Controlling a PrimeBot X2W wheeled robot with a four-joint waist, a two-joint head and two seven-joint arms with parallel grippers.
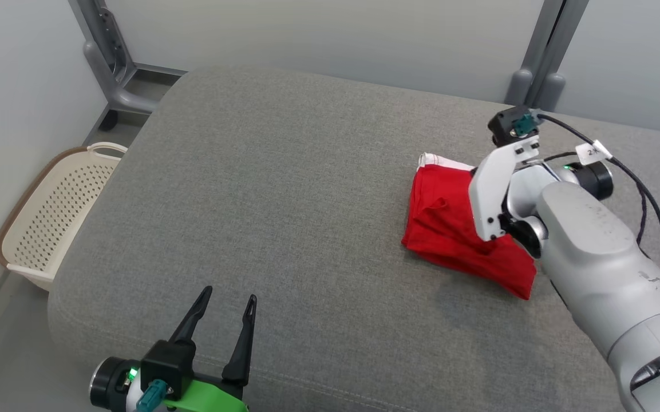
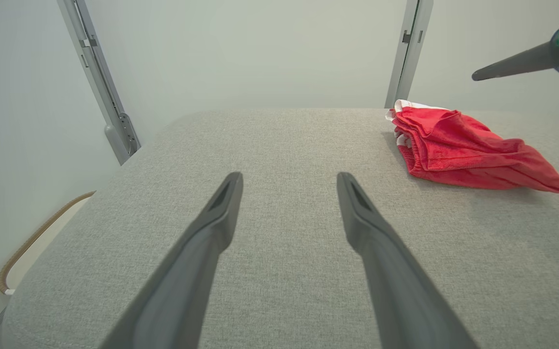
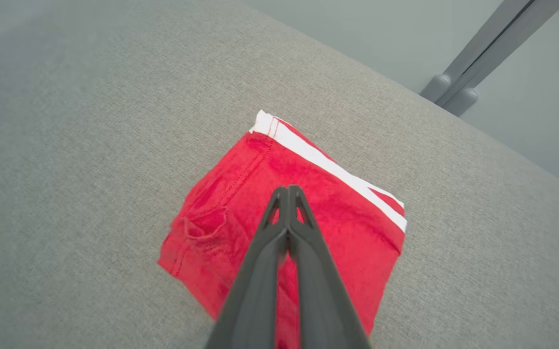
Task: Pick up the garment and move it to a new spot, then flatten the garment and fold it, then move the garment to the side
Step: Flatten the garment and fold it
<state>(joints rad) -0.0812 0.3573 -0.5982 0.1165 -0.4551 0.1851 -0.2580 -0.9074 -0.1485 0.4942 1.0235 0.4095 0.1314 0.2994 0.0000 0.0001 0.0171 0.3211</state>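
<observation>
Lying folded on the right half of a grey fabric cushion [image 1: 307, 171] is a red garment [image 1: 444, 223] with a white stripe along its far edge. It forms a rough square with a few creases and a small pocket-like seam on its left part. One corner at the near right is raised a little off the fabric.

The right gripper [image 3: 287, 189] hangs above the middle of the garment with its two dark fingers pressed together and nothing between them. In the left wrist view those fingers show as one dark point in the air over the cloth, apart from it. In the head view the pale right forearm and wrist cover the garment's right side.

The left gripper [image 1: 229, 293] hovers at the near left edge of the cushion, well apart from the garment. Its fingers are spread wide and hold nothing, and they point toward the far side.

A cream basket [image 1: 49, 217] with a brown rim and perforated walls stands on the floor to the cushion's left. Grey metal posts [image 1: 541, 57] rise against the pale wall behind the cushion.
</observation>
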